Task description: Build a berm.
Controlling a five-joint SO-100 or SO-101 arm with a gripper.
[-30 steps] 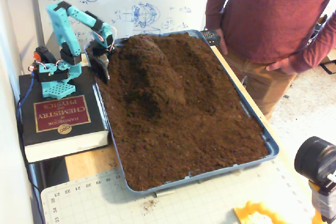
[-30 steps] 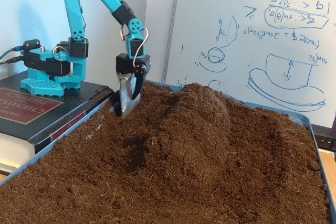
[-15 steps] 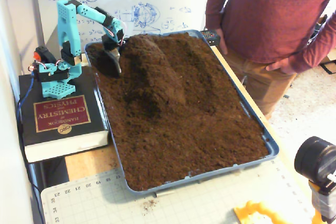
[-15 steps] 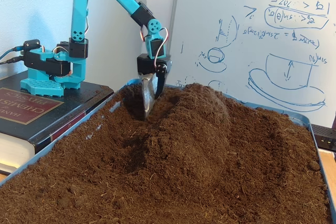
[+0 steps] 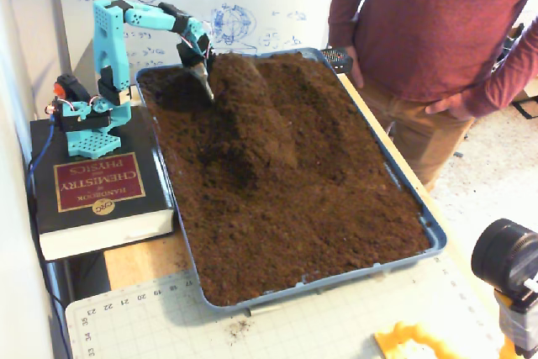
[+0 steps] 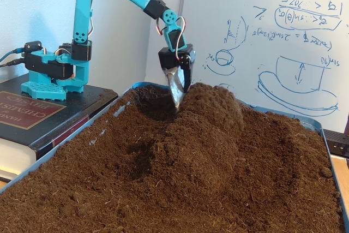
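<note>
**Scoop pushed up against the far end of the berm**

Over the last second the arm has swung from the left edge of the tray point(image 5: 437, 237) toward the middle, carrying the metal scoop point(image 6: 175, 88) across the flat soil and up against the ridge. The gripper point(image 5: 204, 73) now sits at the far left flank of the berm point(image 5: 248, 119), with the scoop blade pressed into the slope near the crest, as the low fixed view shows. The gripper appears closed on the scoop's mount, though the jaws themselves are not clear enough to be sure; I cannot tell.

The berm runs from the far edge of the tray toward the near side, left of centre in the high fixed view, with flat soil point(image 5: 319, 224) spread near and right of it. A dark hollow lies just left of the scoop, where soil seems to have been dragged away.

That suggests this stroke is piling material onto the ridge's far end. The ridge is already well shaped; further passes would likely raise and lengthen it.

A person point(image 5: 429, 31) stands at the right, and the arm's base rests on a book point(image 5: 97, 191).
</note>
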